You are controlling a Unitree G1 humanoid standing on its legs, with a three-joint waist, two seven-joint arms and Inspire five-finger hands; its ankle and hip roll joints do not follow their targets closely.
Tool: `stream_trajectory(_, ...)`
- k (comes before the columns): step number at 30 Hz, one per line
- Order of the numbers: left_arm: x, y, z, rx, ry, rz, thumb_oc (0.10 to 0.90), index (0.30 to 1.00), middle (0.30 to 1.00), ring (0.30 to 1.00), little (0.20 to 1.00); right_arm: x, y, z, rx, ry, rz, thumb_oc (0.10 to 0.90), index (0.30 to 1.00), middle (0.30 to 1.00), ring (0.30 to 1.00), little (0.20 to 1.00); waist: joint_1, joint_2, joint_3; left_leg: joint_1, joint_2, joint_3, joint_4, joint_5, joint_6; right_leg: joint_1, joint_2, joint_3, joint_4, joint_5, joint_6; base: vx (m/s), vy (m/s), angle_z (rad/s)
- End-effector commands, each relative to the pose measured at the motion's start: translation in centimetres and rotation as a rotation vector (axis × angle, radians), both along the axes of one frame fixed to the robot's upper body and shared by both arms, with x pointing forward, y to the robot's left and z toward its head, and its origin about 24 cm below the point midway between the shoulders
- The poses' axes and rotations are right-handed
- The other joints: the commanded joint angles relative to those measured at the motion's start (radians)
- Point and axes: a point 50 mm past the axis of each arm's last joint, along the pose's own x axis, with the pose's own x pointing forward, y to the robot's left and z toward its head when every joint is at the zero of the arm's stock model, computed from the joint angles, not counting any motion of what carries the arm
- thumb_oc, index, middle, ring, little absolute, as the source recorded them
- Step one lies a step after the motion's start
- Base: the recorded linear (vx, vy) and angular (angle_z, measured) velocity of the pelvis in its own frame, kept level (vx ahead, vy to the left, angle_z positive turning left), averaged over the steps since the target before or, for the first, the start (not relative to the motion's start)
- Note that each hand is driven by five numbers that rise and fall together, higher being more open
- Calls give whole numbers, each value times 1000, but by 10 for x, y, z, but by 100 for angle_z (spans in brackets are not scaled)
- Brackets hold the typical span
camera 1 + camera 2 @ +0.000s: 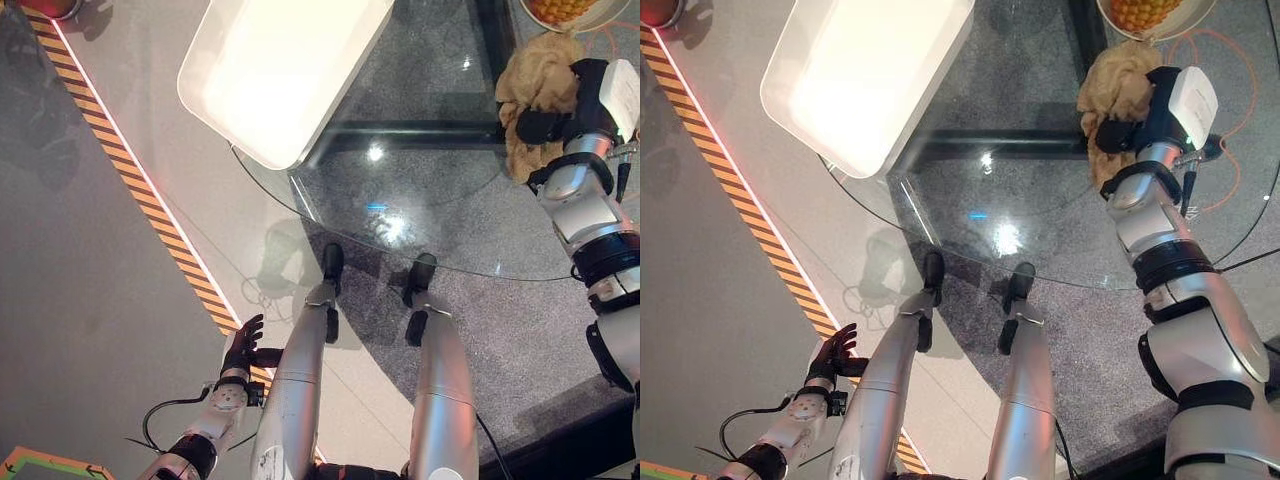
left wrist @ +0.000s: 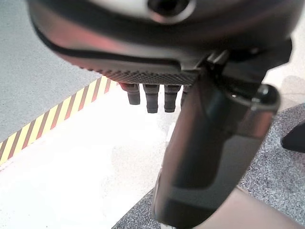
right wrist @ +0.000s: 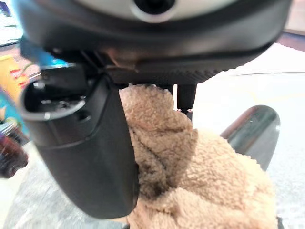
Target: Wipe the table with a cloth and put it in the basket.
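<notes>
Left eye view, cloth: you see the tan fleecy cloth (image 1: pixel 532 95) bunched on the round glass table (image 1: pixel 420 215), near its far right edge, with your right hand (image 1: pixel 560 115) gripping its right side.
Left eye view, basket: the white basket (image 1: pixel 285 70) sits at the table's far left, well apart from the cloth.
Left eye view, left hand: your left hand (image 1: pixel 243 345) hangs low beside the striped floor tape (image 1: pixel 130 170), fingers straight and holding nothing.
Right eye view, bowl: a bowl of orange fruit (image 1: pixel 1145 12) stands just beyond the cloth.
Left wrist view, fingers: your fingers (image 2: pixel 151 98) point down at the pale floor, relaxed, nothing between them.
Right wrist view, grip: the cloth (image 3: pixel 190 171) is gathered between your thumb (image 3: pixel 83 143) and the fingers (image 3: pixel 186 98), which curl onto its top; the hand has hold of it.
</notes>
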Motion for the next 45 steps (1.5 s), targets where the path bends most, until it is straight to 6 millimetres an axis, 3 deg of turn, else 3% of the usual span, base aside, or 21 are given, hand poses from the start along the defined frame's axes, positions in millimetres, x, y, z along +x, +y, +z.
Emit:
stream_trajectory(1, -22, -10, -15, -53, 40, 18, 800, 900, 900, 900, 900, 6, 24, 9, -110, 28, 144, 100, 300, 300, 300, 200, 23, 81, -20, 46, -47, 40, 28, -102, 50, 6, 66, -63, -5, -19, -12, 0, 0, 0)
stream_trajectory(8, -19, -15, -14, -60, 24, 7, 800, 900, 900, 900, 900, 12, 30, -18, -107, 155, 179, 100, 300, 300, 300, 200, 26, 86, -20, 40, -50, 40, 21, -96, 50, 3, 67, -64, -15, -15, -12, -1, -1, 1)
stream_trajectory(13, -18, -20, -13, -68, 4, 4, 800, 900, 900, 900, 900, 13, 45, -52, -94, 276, 269, 100, 300, 300, 300, 200, 24, 86, -20, 42, -52, 42, 10, -91, 51, 1, 73, -62, -22, -12, -13, -7, 1, 5)
stream_trajectory(18, -12, -21, -8, -119, -45, 66, 800, 900, 900, 900, 900, 9, 71, -91, -107, 415, 420, 100, 300, 300, 300, 200, 17, 78, -20, 54, -52, 44, -3, -86, 49, 14, 80, -62, -38, -8, -14, -7, -7, -2)
stream_trajectory(24, -6, -20, -1, -141, -91, 108, 800, 900, 900, 900, 900, 0, 97, -115, -72, 463, 562, 100, 300, 300, 300, 200, 11, 67, -20, 70, -53, 43, -13, -82, 46, 32, 85, -62, -52, -6, -15, -4, -10, 1)
stream_trajectory(29, -4, -16, 2, -148, -106, 144, 800, 900, 900, 900, 900, -16, 125, -141, -73, 497, 675, 100, 300, 300, 300, 200, 2, 42, -20, 102, -48, 37, -24, -79, 42, 67, 95, -63, -58, -8, -16, -8, -35, 7)
stream_trajectory(36, -2, -7, 7, -199, -149, 256, 800, 900, 900, 900, 900, -29, 132, -157, -50, 520, 705, 100, 300, 300, 300, 200, -6, 20, -20, 142, -43, 31, -46, -73, 36, 112, 102, -71, -79, -8, -16, -11, -27, 1)
stream_trajectory(45, 10, 9, 31, -241, -347, 456, 800, 900, 900, 900, 900, -36, 127, -172, 18, 539, 685, 100, 300, 300, 300, 200, -5, 2, -20, 170, -35, 21, -48, -71, 31, 144, 102, -81, -78, -12, -18, -6, -27, 3)
